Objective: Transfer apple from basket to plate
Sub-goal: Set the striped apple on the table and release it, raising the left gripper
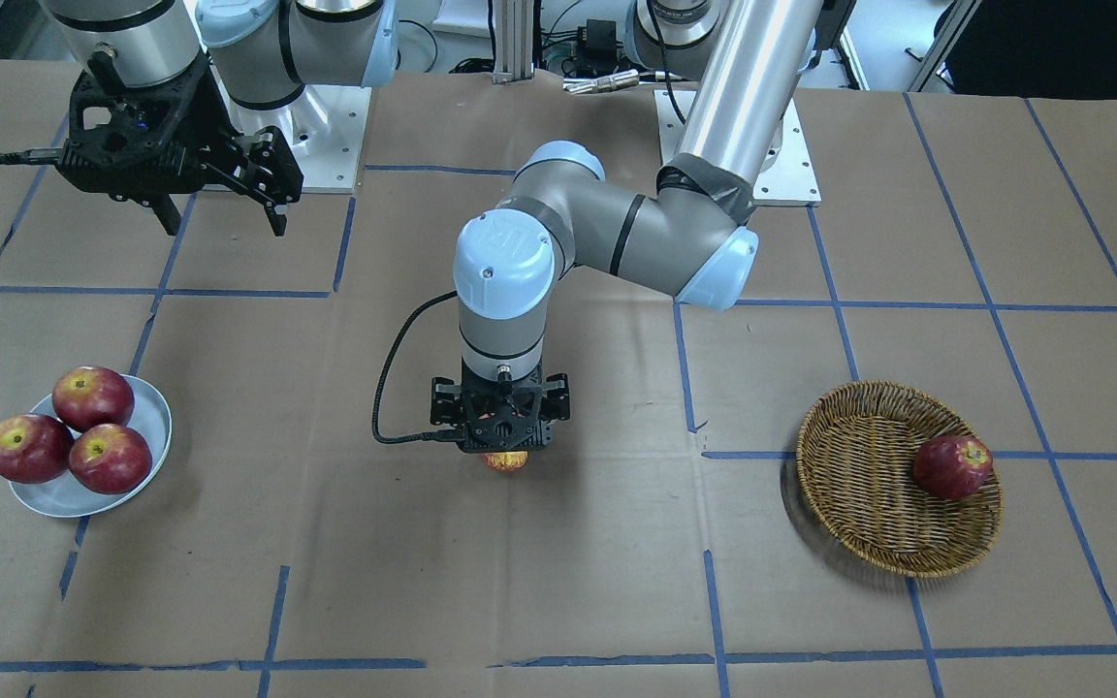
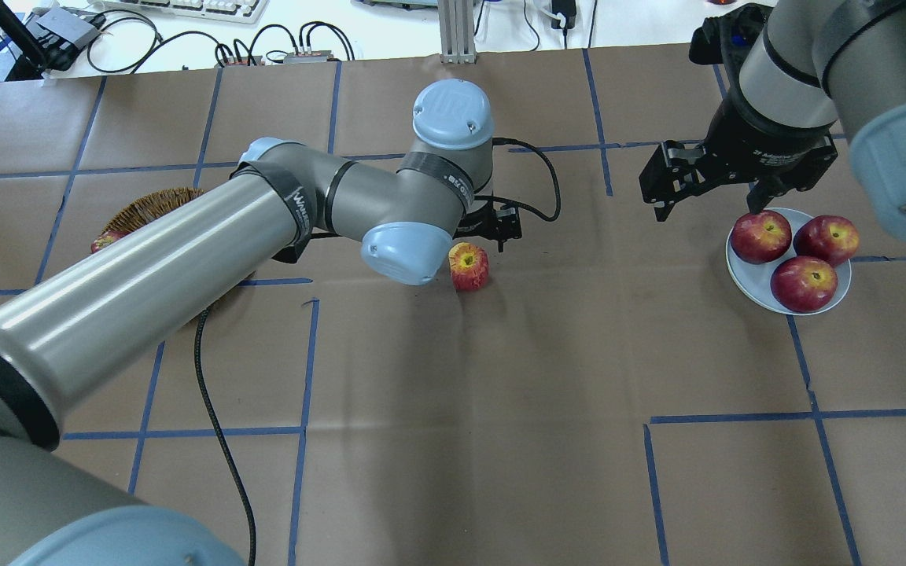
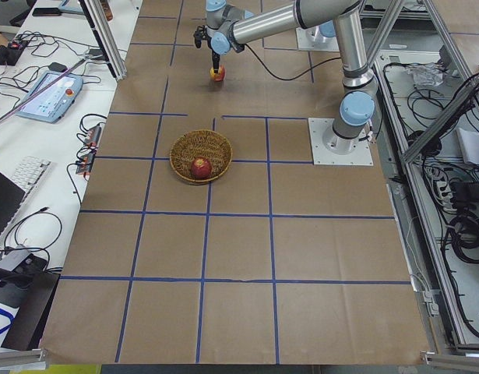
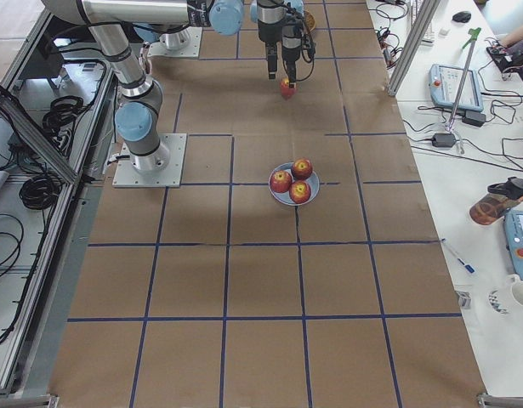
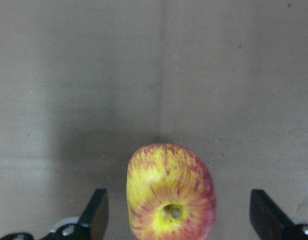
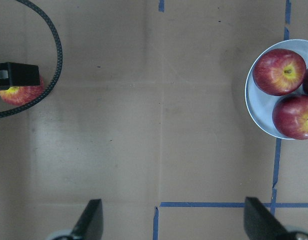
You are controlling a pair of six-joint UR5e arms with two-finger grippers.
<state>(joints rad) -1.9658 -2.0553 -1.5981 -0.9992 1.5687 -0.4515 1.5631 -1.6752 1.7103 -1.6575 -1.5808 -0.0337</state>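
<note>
The pinkish-red, yellow-streaked apple rests on the brown table paper mid-table, also seen in the overhead view and the front view. My left gripper points straight down over it. Its fingers are open, one on each side of the apple with gaps to it. The wicker basket holds one dark red apple. The pale grey-blue plate carries three dark red apples. My right gripper hangs open and empty above the table beside the plate.
The left arm's black cable trails over the table on the basket side. In the overhead view the left arm hides most of the basket. Blue tape lines cross the brown paper.
</note>
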